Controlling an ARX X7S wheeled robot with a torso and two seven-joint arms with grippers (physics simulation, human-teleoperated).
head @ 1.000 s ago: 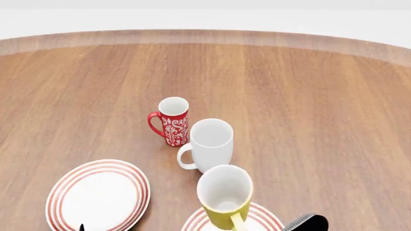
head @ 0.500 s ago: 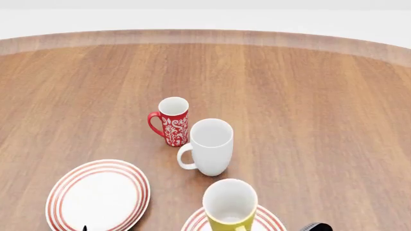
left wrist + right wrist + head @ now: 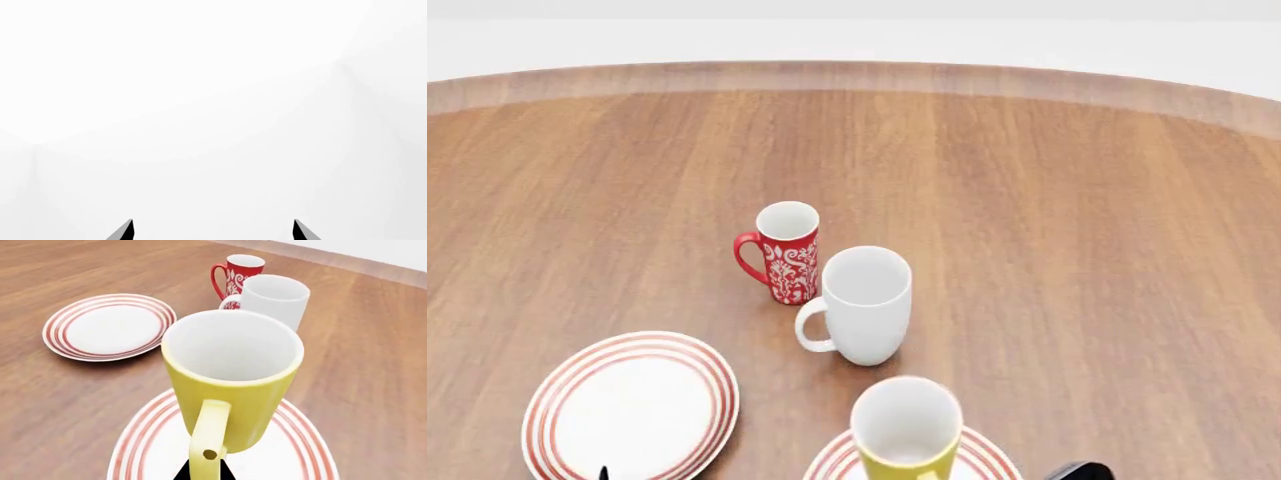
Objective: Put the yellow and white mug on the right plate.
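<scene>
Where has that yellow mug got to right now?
In the head view, the yellow and white mug stands upright low and right of centre, over the right plate, just nearer the robot than the white mug; whether it touches the plate is unclear.

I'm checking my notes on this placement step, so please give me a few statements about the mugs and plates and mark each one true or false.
1. The yellow mug is over the right plate. True.
2. The yellow mug lies on its side. False: it is upright, with its opening facing up.
3. The red mug stands on the left plate. False: it stands on the table, behind the white mug.
4. The left plate has nothing on it. True.
5. The right gripper is at the yellow mug's handle. True: its tips show on either side of the handle.
</scene>
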